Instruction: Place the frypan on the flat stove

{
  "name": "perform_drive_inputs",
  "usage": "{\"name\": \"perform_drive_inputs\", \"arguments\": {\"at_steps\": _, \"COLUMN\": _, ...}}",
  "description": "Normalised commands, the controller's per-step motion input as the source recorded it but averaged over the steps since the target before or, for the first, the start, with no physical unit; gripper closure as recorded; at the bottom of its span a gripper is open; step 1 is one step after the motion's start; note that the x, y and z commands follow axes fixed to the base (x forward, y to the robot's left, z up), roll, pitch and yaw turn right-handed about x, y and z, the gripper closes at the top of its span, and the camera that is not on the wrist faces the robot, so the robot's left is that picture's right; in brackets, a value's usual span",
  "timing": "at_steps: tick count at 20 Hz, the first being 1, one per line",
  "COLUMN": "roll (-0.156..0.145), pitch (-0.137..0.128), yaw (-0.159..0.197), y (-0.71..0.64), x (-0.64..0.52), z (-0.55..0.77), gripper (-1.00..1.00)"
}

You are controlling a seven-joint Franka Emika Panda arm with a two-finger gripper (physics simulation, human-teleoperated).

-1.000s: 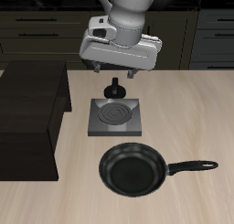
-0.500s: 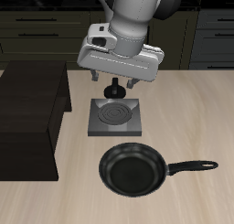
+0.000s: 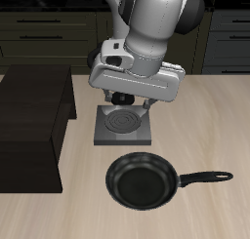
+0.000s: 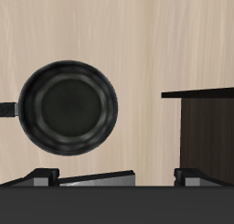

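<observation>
The frypan (image 3: 143, 180), round and black with a long thin handle (image 3: 205, 178), lies flat on the table near the front edge, just in front of the flat stove (image 3: 124, 127). The stove is a grey square plate with a dark spiral coil. My gripper (image 3: 127, 104) hangs open and empty above the stove's back edge, well above the table. In the wrist view the frypan's round body shows whole, with my two fingertips (image 4: 46, 176) spread apart and nothing between them.
A large dark brown cabinet block (image 3: 31, 121) stands on the table beside the stove; it also shows in the wrist view (image 4: 206, 127). A small black knob-shaped object (image 3: 119, 97) behind the stove is partly hidden by my gripper. Dark drawers line the back.
My gripper has moved forward and lower, from behind the stove to over its back edge, and now hides part of the knob-shaped object. The frypan and stove have not moved.
</observation>
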Motion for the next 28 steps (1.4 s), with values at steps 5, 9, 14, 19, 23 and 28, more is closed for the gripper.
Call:
{"name": "perform_drive_inputs", "arguments": {"at_steps": 5, "roll": -0.007, "pitch": -0.005, "yaw": 0.004, "y": 0.16, "x": 0.13, "z": -0.02, "gripper": -1.0}}
{"name": "perform_drive_inputs", "arguments": {"at_steps": 9, "roll": 0.029, "pitch": -0.021, "yaw": 0.014, "y": 0.16, "x": 0.14, "z": 0.05, "gripper": -1.0}}
{"name": "perform_drive_inputs", "arguments": {"at_steps": 14, "roll": -0.005, "pitch": 0.002, "yaw": -0.014, "y": -0.02, "x": 0.04, "z": -0.15, "gripper": -1.0}}
{"name": "perform_drive_inputs", "arguments": {"at_steps": 19, "roll": 0.022, "pitch": -0.045, "yaw": 0.01, "y": 0.0, "x": 0.03, "z": -0.26, "gripper": -1.0}}
{"name": "perform_drive_inputs", "arguments": {"at_steps": 23, "roll": -0.007, "pitch": -0.017, "yaw": 0.013, "y": -0.03, "x": 0.1, "z": -0.34, "gripper": -1.0}}
{"name": "perform_drive_inputs", "arguments": {"at_steps": 28, "roll": -0.004, "pitch": 0.032, "yaw": -0.012, "y": -0.08, "x": 0.07, "z": -0.45, "gripper": -1.0}}
